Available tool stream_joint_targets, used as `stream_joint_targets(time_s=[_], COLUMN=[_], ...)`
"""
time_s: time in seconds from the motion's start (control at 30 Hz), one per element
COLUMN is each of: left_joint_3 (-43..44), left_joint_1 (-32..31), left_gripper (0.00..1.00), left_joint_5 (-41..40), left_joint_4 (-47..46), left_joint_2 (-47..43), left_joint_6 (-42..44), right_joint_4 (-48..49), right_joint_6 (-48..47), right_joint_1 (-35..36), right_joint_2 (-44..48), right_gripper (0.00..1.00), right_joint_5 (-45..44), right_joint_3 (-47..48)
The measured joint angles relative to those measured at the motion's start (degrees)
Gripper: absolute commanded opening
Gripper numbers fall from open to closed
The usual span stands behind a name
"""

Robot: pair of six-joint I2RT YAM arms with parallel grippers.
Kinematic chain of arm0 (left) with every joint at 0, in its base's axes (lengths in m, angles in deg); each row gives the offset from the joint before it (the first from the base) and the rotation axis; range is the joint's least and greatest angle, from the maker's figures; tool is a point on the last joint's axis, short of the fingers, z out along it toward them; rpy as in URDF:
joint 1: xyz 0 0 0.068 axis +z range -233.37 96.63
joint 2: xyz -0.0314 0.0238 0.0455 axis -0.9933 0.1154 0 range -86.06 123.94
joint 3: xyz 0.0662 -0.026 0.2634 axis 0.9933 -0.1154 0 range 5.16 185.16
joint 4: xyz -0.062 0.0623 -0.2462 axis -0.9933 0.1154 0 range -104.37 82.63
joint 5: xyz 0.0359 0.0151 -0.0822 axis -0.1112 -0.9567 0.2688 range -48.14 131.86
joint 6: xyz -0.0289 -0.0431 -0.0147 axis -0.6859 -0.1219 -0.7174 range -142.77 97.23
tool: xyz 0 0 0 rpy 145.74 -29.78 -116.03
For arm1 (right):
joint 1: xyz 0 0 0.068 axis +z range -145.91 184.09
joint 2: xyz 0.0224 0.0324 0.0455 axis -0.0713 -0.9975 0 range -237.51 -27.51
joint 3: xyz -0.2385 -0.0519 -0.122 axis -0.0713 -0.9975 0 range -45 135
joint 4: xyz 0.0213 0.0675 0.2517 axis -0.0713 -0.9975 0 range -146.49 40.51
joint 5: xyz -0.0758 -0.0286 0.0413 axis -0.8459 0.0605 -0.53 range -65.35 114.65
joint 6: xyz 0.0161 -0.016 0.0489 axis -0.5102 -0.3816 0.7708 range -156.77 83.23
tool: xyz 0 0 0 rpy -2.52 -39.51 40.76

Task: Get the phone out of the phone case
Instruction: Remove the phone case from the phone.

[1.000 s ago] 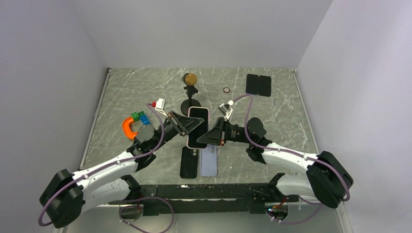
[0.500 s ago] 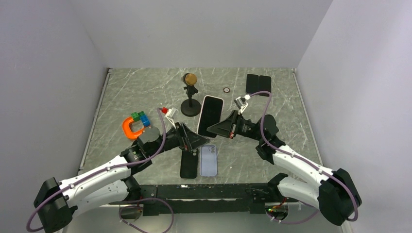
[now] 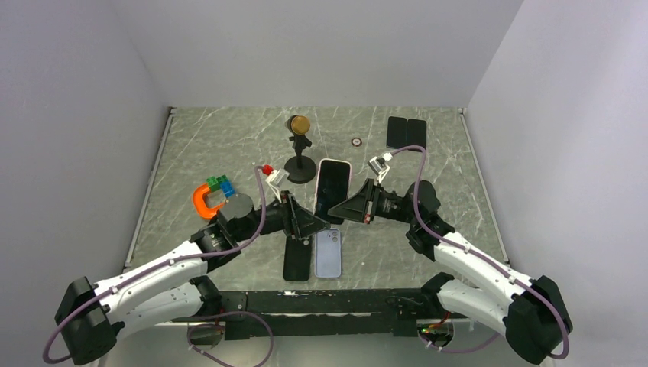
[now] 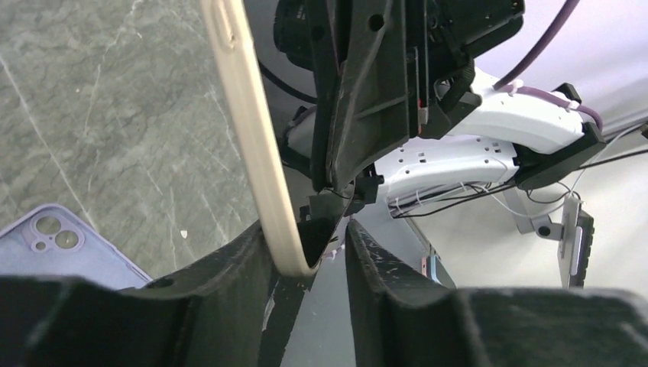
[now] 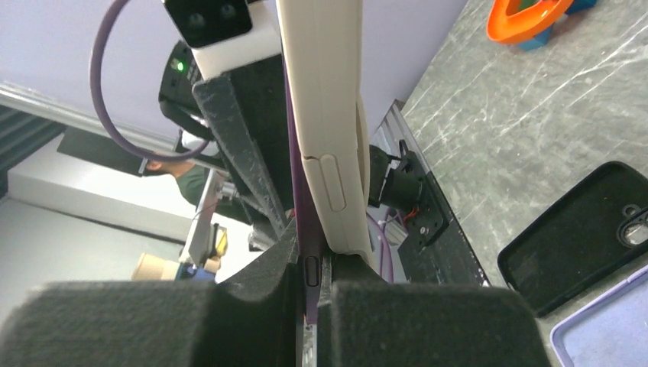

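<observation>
While the grey, veined table point(image 3: 191, 145) bears the black stand point(image 3: 298, 168), the right gripper point(image 3: 336, 213) is clenched on the phone point(image 3: 332, 186), holding it raised and tilted just beside that stand, apparently as an anchor for peeling. The left gripper point(image 4: 321, 237) stands parted astride the lower corner of the smooth, round-edged cream case point(image 4: 252, 145), one finger touching it. Nearer than the stand lie a matte black case point(image 3: 296, 256) and a lilac case point(image 3: 328, 254).
</observation>
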Motion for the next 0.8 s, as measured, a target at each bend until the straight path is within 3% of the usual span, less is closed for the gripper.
stream_joint_targets(time_s=[0.13,0.2,0.47,0.8], left_joint_3=[1.62,2.03,2.8,4.39], left_joint_1=[1.33,2.27,5.11,5.66], left_gripper=[0.1,0.05,0.0,0.0], left_joint_5=[4.04,6.78,16.31,24.13], left_joint_4=[-0.26,-0.87,-5.66,-2.54], left_joint_2=[1.44,1.97,2.89,1.29], left_joint_6=[0.79,-0.2,4.24,20.57], right_joint_4=[0.11,1.09,9.35,33.46], right_joint_6=[-0.83,-1.73,0.35,16.85], right_joint_1=[-0.13,-0.52,-0.7,-0.98], right_joint_2=[0.13,0.13,-1.09,-10.56], right_gripper=[0.0,0.0,0.0,0.0], right_joint_5=[2.27,3.39,6.93,13.42], right_joint_3=[0.22,0.24,0.61,-1.9])
